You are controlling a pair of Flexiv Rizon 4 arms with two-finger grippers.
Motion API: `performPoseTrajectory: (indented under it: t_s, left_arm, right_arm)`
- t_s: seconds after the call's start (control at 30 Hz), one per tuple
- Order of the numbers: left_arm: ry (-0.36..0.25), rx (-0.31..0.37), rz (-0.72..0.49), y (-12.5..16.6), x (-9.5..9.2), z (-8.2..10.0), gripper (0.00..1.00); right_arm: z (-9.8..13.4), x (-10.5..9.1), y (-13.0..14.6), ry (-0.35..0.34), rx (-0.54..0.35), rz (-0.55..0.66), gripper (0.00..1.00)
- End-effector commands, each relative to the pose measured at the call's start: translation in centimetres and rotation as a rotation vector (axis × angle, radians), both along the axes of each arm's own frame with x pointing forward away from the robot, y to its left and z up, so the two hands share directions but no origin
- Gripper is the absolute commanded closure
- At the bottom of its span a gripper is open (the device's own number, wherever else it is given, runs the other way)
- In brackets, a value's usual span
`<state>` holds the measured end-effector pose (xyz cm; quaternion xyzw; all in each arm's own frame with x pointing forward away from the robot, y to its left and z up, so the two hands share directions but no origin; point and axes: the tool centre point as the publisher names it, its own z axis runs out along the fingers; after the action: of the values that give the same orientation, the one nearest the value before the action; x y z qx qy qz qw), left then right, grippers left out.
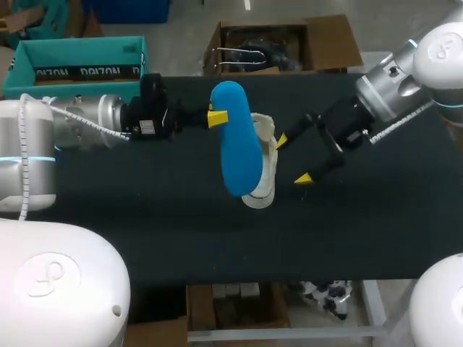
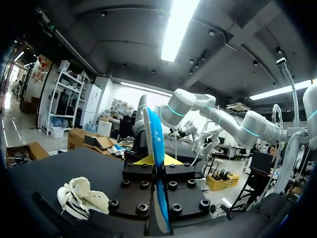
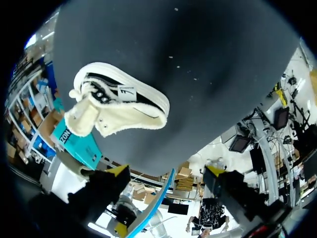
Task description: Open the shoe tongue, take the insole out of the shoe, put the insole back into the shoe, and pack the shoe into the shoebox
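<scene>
- The black table (image 1: 145,231) carries a cream shoe (image 1: 269,155), which stands upright near the middle.
- The left fingers (image 1: 217,116) pinch the blue insole (image 1: 237,141) above the shoe.
- The right fingers (image 1: 304,178) are spread just beside the shoe, on its right-edge side.
- The teal shoebox (image 1: 79,65) sits beyond the far left corner.
</scene>
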<state>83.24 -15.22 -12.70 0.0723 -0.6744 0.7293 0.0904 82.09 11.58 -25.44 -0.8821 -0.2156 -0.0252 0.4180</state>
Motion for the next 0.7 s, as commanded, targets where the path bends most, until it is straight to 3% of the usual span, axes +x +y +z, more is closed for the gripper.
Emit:
performPoseTrajectory:
  t_s: [0.03, 0.1, 0.17, 0.33, 0.47, 0.67, 0.7]
  left_arm:
    - [-0.02, -0.014, -0.008, -0.4, -0.1, -0.2, 1.0]
    - [-0.056, -0.024, -0.015, -0.8, -0.1, -0.4, 1.0]
    - [-0.091, -0.035, -0.023, -1.0, -0.2, -0.7, 1.0]
    - [-0.122, -0.053, -0.034, -2.1, -0.2, -2.5, 1.0]
    - [-0.21, -0.061, -0.065, -3.0, -0.7, -3.3, 1.0]
    - [-0.363, -0.085, -0.107, -4.1, -1.7, -3.9, 1.0]
    - [-0.385, -0.086, -0.106, -4.2, -1.8, -4.0, 1.0]
  right_arm:
    - [-0.6, -0.3, -0.4, 0.026, 0.081, -0.085, 0.0]
    - [-0.9, -0.3, -0.5, 0.058, 0.114, -0.101, 0.0]
    - [-1.3, -0.5, -0.6, 0.134, 0.133, -0.128, 0.0]
    - [-1.9, -0.6, -0.4, 0.165, 0.17, -0.155, 0.0]
    - [-1.8, -0.4, 0.1, 0.19, 0.164, -0.164, 0.0]
    - [-2.3, 0.1, 0.9, 0.211, 0.179, -0.156, 0.2]
    - [-2.4, 0.2, 1.0, 0.212, 0.18, -0.156, 0.31]
